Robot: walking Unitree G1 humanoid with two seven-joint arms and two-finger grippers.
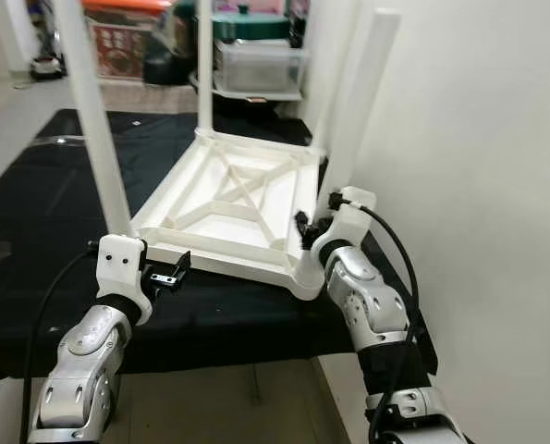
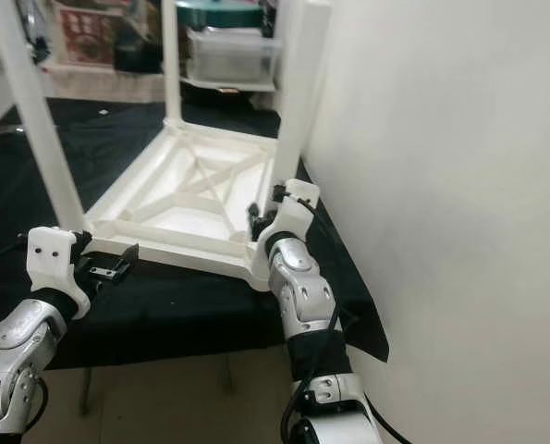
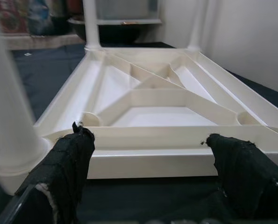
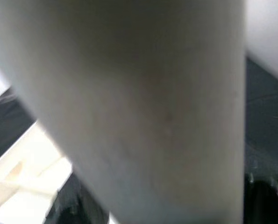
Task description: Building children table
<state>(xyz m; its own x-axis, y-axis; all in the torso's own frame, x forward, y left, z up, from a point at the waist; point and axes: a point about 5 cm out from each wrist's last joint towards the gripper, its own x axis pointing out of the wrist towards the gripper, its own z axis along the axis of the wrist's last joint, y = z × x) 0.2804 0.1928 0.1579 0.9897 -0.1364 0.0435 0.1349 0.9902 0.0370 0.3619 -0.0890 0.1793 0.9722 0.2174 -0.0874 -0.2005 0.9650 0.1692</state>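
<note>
A white children's table lies upside down on a black cloth. Its legs point up. The near left leg rises just behind my left wrist. My left gripper is open in front of the table's near rim, its fingers spread wide with nothing between them. My right gripper is at the base of the near right leg, shut on it. That leg is very close in the right wrist view, with a dark finger on each side.
A white wall stands close on the right, almost touching the near right leg. Storage boxes and a shelf are at the back. The cloth-covered surface ends just below my wrists, with floor beneath.
</note>
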